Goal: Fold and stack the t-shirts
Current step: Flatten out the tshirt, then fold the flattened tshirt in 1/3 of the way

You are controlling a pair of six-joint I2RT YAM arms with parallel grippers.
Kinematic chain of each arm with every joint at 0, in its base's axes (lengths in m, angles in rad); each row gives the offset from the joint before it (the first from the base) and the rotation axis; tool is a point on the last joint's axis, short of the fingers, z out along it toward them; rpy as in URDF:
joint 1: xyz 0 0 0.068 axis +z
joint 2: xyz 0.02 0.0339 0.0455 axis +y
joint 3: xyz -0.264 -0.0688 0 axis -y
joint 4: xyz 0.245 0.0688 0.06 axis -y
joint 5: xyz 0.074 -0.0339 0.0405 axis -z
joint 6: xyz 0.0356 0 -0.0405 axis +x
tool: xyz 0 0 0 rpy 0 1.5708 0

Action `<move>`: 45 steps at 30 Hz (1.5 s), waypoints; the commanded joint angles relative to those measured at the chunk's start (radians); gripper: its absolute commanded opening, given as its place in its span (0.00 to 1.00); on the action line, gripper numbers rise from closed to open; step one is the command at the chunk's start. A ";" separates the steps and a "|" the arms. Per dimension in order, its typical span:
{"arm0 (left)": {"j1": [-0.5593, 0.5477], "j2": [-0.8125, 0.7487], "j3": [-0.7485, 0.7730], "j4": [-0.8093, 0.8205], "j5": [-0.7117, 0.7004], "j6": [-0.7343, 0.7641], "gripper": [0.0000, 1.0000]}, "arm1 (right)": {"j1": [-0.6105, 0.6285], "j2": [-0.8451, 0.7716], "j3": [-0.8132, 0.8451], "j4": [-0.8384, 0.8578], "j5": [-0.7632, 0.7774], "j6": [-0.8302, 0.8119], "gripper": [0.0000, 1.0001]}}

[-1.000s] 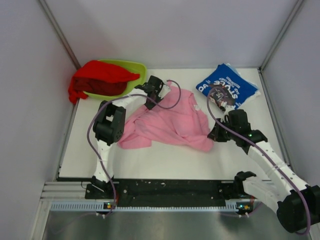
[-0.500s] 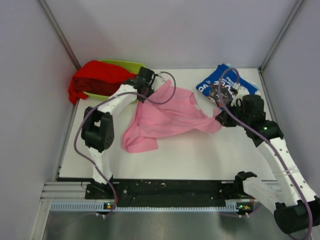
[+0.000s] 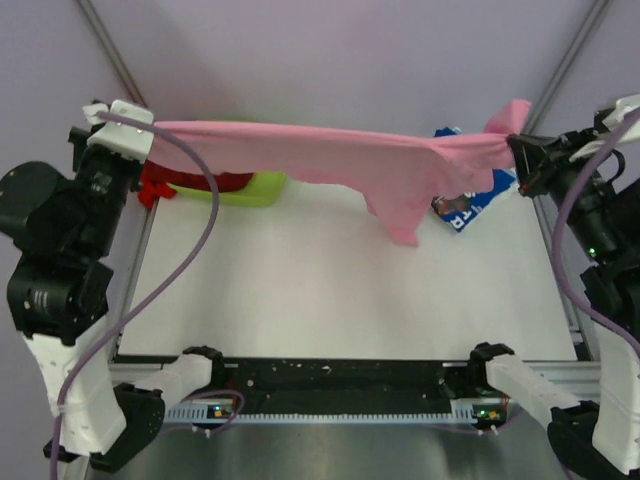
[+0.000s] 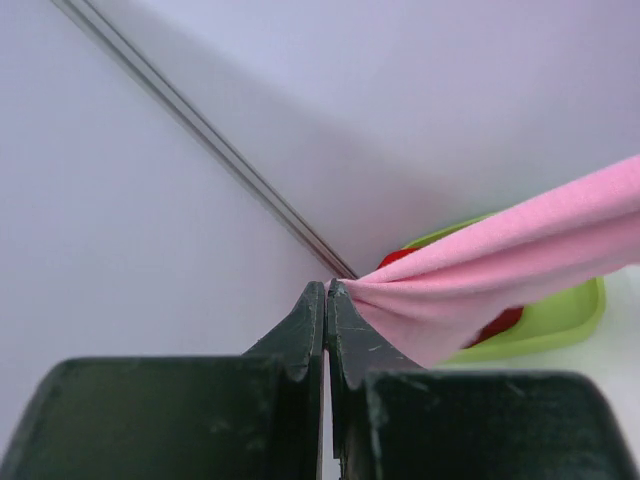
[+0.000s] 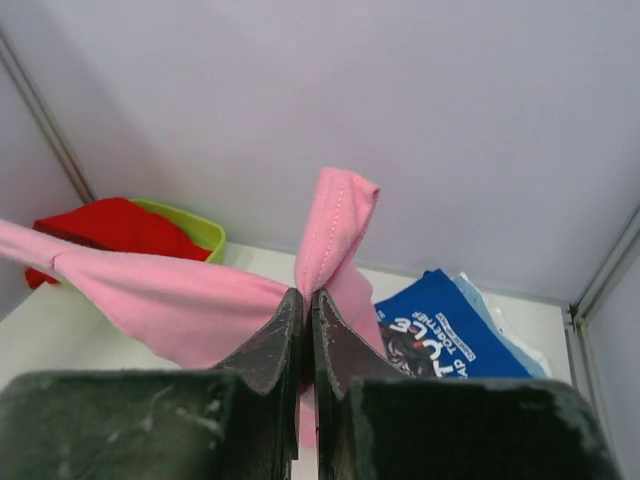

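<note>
Left pincer: jaws pressed together on one end of the pink t-shirt, with cloth bunched between them. Right pincer: clamped the same way on the opposite end, a short tuft standing up past my fingertips.

Item 1, pink t-shirt. It hangs in the air between my two pincers, drawn into a long, nearly taut band. One flap droops nearer the right pincer, and no part that I can see touches the table.
- Change: a second ago it lay crumpled on the table with both pincers low on it. Half a second ago it was only partly raised. Now it is lifted high and pulled wide.
- Reading: I judge the shirt has been opened out so it can be laid flat. No fold has been made in it yet.

Item 2, blue t-shirt. It lies on other folded, pale cloth below and beyond my right pincer and appears folded already. It has not moved.

Item 3, red t-shirt. It sits heaped in the lime-green tray, below and beyond my left pincer. It spills over the rim and is not yet folded.

Outlook: two shirts left to fold, and the stack already begun.
</note>
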 commanded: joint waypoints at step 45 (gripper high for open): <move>0.041 0.184 -0.946 0.439 -0.010 0.031 0.00 | -0.011 0.385 -0.629 0.418 -0.090 0.267 0.00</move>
